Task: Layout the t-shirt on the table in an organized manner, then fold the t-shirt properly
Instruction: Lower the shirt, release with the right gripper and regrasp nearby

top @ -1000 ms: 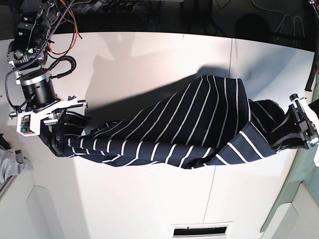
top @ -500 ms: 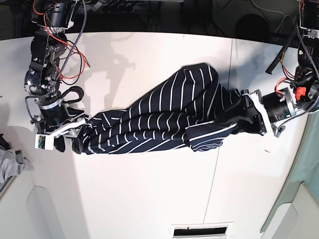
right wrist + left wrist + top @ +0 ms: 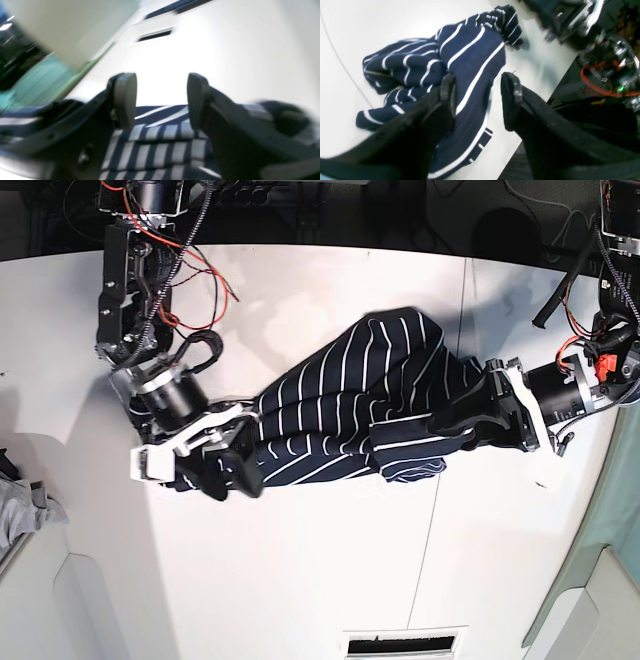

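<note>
White tabletop (image 3: 300, 580) fills the room's middle, a thin dark seam (image 3: 448, 430) running down it, with black cabling along the far edge. Going left to right in the base view: a scrap of grey cloth (image 3: 20, 515) sits off the table's left edge, then the right gripper (image 3: 222, 470) hangs over the shirt's left end, its jaws standing wide with nothing pinched between them; its wrist view shows striped fabric lying just below the open pads (image 3: 125, 100). The navy striped t-shirt (image 3: 350, 415) lies bunched in a long rumpled heap across the middle, straddling the seam, nowhere near flat. At the right end the left gripper (image 3: 478, 420) is likewise parted, cloth lying under one finger (image 3: 447, 92) and not clamped.

Laying out seems barely begun. To do it well, I'd say each pincer should find a true edge, a hem corner or shoulder, not a thick fold, take a single layer, then draw the ends apart low and evenly so the stripes run straight
</note>
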Robot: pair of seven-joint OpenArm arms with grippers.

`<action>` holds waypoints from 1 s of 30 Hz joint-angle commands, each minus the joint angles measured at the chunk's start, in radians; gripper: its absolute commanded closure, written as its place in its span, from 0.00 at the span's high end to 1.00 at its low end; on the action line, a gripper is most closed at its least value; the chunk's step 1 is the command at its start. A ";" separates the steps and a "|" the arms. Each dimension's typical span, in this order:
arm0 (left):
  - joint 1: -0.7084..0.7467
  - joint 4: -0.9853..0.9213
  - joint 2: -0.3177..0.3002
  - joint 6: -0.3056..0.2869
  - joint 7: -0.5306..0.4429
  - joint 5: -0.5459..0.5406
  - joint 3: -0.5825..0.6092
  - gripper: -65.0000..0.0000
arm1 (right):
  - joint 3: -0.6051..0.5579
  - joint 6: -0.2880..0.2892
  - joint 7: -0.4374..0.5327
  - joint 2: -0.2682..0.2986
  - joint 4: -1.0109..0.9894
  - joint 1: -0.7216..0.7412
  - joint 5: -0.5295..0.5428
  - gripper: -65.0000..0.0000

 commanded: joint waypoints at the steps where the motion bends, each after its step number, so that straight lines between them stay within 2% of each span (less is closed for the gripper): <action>1: -0.014 0.014 -0.014 -0.009 -0.020 -0.032 -0.008 0.44 | -0.039 0.001 0.026 -0.003 0.005 0.021 -0.002 0.48; 5: -0.014 0.014 -0.014 -0.009 -0.006 -0.052 -0.008 0.44 | -0.191 -0.006 0.055 -0.006 -0.054 0.053 -0.041 0.48; 9: -0.016 0.014 -0.014 -0.009 -0.006 -0.053 -0.008 0.44 | -0.263 -0.007 0.060 -0.046 -0.111 0.081 -0.031 0.48; 13: -0.017 0.014 -0.014 -0.009 -0.006 -0.044 -0.008 0.44 | -0.283 0.015 0.060 -0.085 -0.121 0.076 0.002 0.48; 16: -0.017 0.014 -0.014 -0.009 -0.006 -0.032 -0.008 0.44 | -0.296 0.019 0.059 -0.085 -0.120 0.076 0.045 0.48; 30: -0.033 0.014 -0.014 -0.009 -0.015 -0.003 -0.008 0.44 | -0.298 0.033 0.039 -0.085 -0.110 0.039 0.103 0.48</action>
